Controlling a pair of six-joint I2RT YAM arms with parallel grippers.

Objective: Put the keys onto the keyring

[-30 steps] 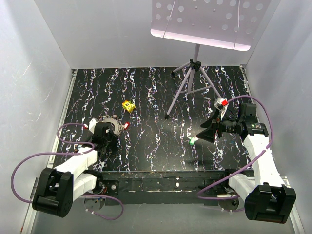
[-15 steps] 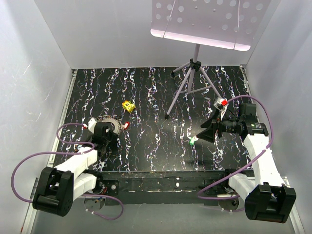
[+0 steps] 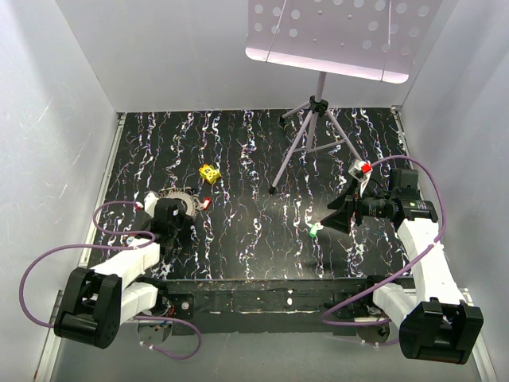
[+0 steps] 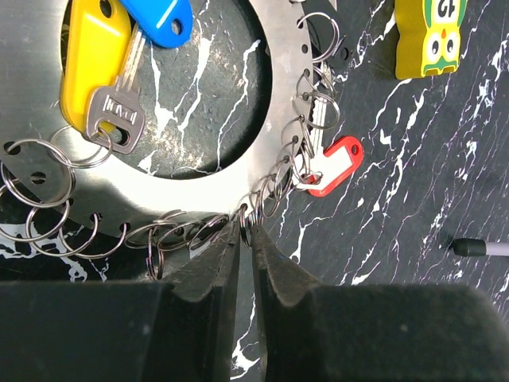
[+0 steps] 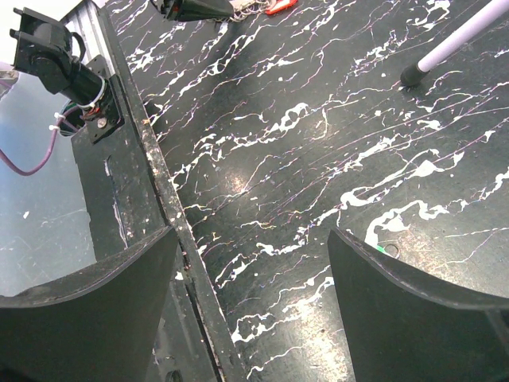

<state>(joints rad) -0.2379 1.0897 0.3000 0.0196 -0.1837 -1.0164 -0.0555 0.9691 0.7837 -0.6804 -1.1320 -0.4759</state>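
— Starting nearest: the right gripper [image 5: 250,263]?
— Spread wide, holding nothing; a green key [image 3: 313,231] lies on the table [image 3: 254,159] just left of it.
— And the left gripper [image 4: 245,232]?
— Pinched to a slit on the keyring [image 4: 248,216], at the near rim of the metal disc [image 4: 187,189]. Farther right along that rim hangs a red-tagged key [image 4: 332,163].
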